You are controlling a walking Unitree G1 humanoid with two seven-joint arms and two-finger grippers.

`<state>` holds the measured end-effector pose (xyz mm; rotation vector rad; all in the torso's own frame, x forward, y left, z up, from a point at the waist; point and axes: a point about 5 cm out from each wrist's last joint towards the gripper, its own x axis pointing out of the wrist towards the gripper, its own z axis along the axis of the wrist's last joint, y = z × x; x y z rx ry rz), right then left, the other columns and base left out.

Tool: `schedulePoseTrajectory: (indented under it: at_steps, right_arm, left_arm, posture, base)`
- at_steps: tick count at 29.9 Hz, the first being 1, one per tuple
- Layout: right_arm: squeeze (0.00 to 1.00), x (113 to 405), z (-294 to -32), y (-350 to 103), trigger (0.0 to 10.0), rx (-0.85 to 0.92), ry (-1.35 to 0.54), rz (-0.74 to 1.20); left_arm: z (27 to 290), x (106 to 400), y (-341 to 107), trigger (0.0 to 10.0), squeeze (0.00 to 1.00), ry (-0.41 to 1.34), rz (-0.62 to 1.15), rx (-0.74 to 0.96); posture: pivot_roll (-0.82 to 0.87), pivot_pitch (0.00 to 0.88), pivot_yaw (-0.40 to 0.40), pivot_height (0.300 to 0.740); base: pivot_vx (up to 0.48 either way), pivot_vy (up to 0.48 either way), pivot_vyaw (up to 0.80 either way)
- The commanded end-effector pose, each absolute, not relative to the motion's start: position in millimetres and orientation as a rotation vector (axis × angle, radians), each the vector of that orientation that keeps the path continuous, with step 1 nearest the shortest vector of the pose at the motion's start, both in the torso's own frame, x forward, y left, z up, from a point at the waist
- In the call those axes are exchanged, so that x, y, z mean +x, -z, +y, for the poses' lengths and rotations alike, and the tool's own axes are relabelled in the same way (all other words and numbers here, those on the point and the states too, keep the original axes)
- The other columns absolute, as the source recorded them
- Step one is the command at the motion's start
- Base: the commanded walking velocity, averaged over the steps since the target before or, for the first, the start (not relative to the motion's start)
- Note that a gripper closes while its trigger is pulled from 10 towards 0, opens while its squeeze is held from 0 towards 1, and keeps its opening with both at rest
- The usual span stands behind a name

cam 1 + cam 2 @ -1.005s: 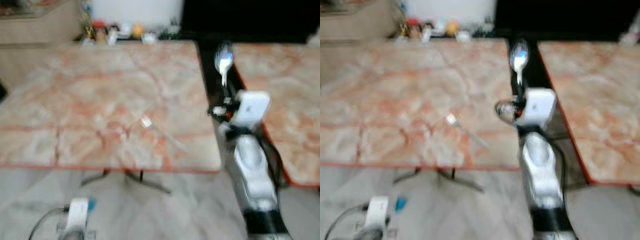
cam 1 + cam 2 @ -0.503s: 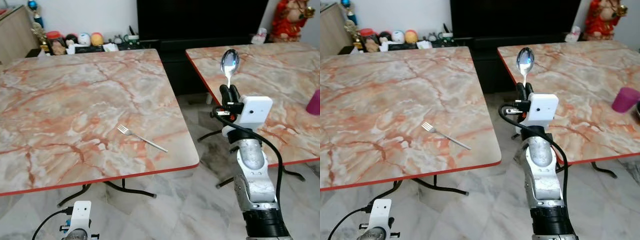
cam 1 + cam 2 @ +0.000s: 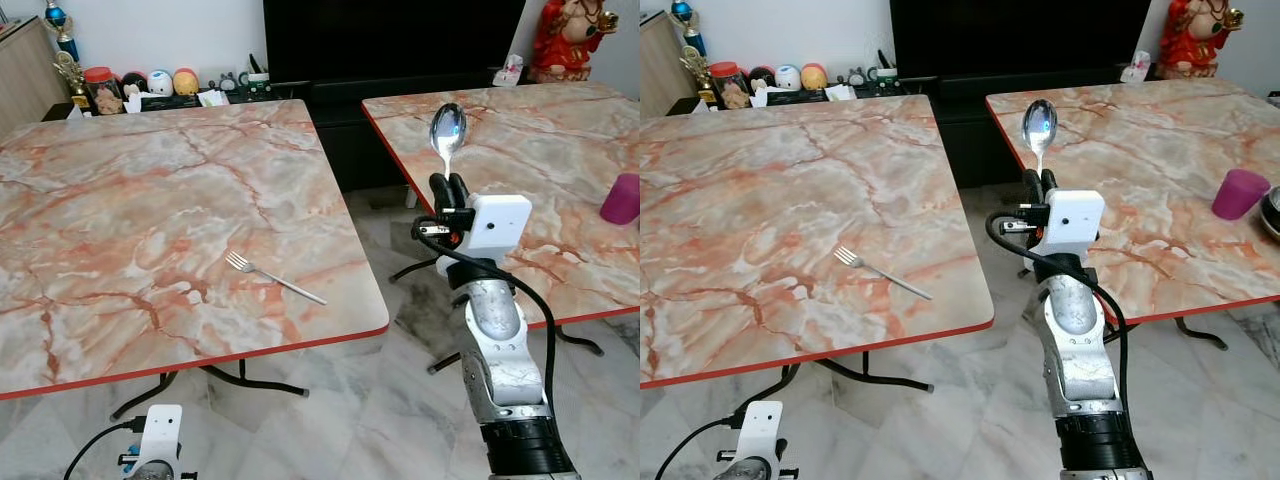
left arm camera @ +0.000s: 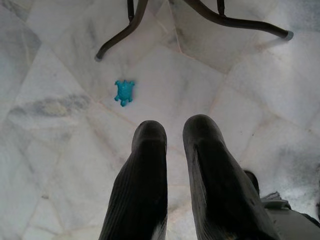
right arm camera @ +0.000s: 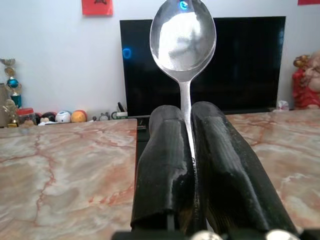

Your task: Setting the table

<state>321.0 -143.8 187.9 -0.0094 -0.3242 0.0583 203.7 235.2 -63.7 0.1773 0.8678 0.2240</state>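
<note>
Holding a spoon [image 3: 447, 131] upright, bowl up, the right gripper [image 3: 449, 186] sits in the gap between two marble tables, fingers clenched on the handle. Left eye view: the left table [image 3: 120, 200] carries a single fork [image 3: 275, 277] near its near-right corner, tines pointing far-left. Right table [image 3: 560, 150] has a purple cup [image 3: 621, 198] at the right edge of frame. Shelf with small ornaments [image 3: 130, 85] and a dark TV [image 3: 390, 40] along the far wall; red figurine [image 3: 566, 38] far right. Left arm hangs well above the floor.

Right eye view: same layout. Fork [image 3: 881, 272] alone on the left table, spoon [image 3: 1038, 127] raised between the tables, cup [image 3: 1238, 193] on the right table with a dark rim just beside it at the frame edge, too cropped to name.

Left wrist view: left gripper [image 4: 172, 145] idle, pointing at the marble floor [image 4: 60, 100], fingers slightly apart with nothing between them. A small blue toy [image 4: 123, 92] lies on the floor near a table leg [image 4: 125, 30].

Right wrist view: fingers [image 5: 165, 170] pinch the spoon [image 5: 183, 40] handle tight, bowl standing above the tips.

Progress: early. One fork is placed; the spoon is in hand and not yet set down, probably meant for beside the fork. No plate seen on the left table.
</note>
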Motion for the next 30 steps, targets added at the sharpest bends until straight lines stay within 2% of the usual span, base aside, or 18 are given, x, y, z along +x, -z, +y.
schedulePoseTrajectory:
  at_steps: [1, 11, 30]
  right_arm:
    - [0.00, 322.7, -143.4, -192.1, 10.0, -0.013, -0.059, -0.337]
    - [0.00, 323.7, -143.7, -188.2, 10.0, -0.037, -0.054, -0.313]
    - [0.00, 324.8, -138.6, -192.1, 10.0, -0.047, -0.073, -0.322]
  left_arm:
    - [235.3, 199.0, 66.4, 10.0, 0.00, -0.214, 0.889, 0.192]
    - [234.9, 199.0, 66.6, 10.0, 0.00, -0.201, 0.892, 0.201]
    - [234.3, 201.7, 65.2, 10.0, 0.00, -0.200, 0.882, 0.201]
  posture:
    - [-0.01, 0.000, 0.029, 0.740]
    - [-0.02, 0.000, 0.032, 0.740]
    - [-0.01, 0.000, 0.031, 0.740]
  base:
    - [0.000, -0.326, 0.00]
    - [0.000, -0.329, 0.00]
    - [0.000, -0.480, 0.00]
